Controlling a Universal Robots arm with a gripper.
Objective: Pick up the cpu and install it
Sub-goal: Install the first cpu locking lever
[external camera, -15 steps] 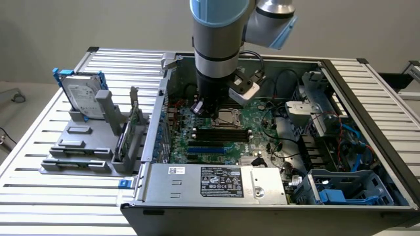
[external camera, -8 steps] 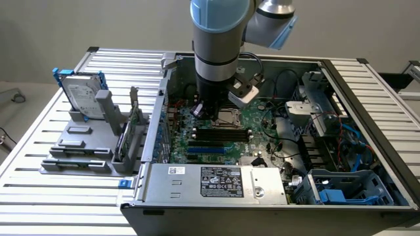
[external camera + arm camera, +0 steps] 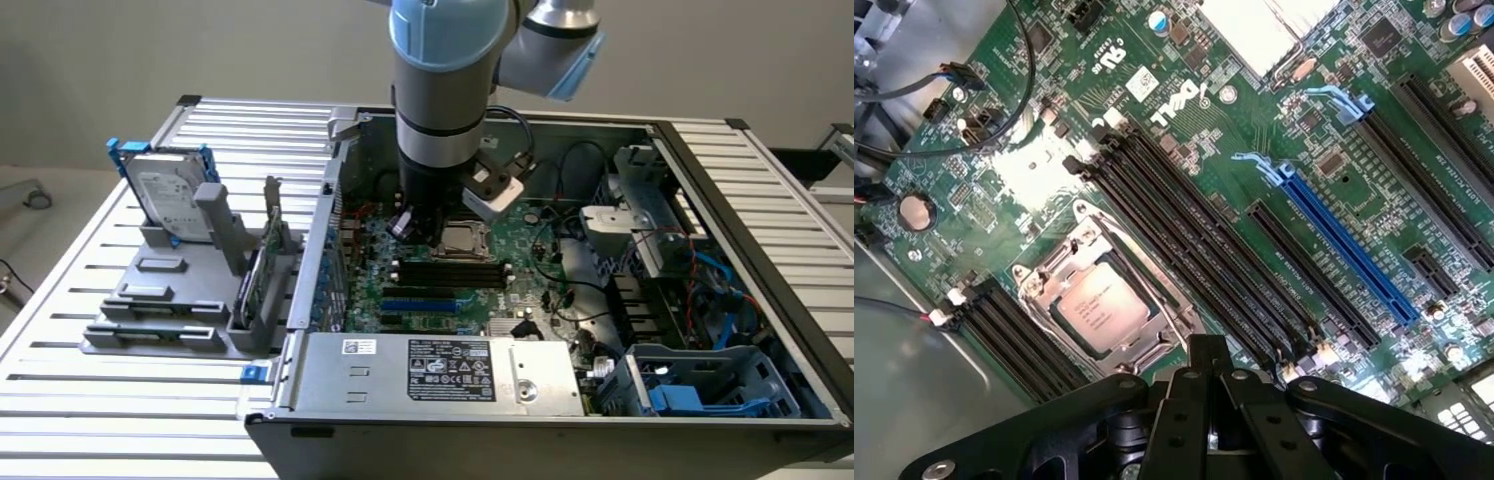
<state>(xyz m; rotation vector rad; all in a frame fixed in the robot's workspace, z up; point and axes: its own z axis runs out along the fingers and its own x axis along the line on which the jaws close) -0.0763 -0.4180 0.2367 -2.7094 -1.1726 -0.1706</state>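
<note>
Gripper [image 3: 1206, 372] fingers are seen drawn together to a narrow tip in the wrist view, with nothing held between them. Just beyond that tip the cpu [image 3: 1100, 309] is seen lying flat inside the motherboard socket [image 3: 1154, 345], its silver top exposed and printed text visible; the metal socket frame surrounds it. In the exterior view the gripper [image 3: 424, 232] is hung low inside the open pc case [image 3: 747, 400], just to the left of the cpu [image 3: 466, 238] on the green motherboard [image 3: 534, 270]. Black memory slots [image 3: 1194, 250] are seen beside the socket, and a blue expansion slot [image 3: 1344, 245] farther out.

Judged: chip placement looks done, and the seat/release stage is in hand. Whether the socket frame is latched cannot be told. Any further move calls for a straight vertical path, with no side load on the chip.
</note>
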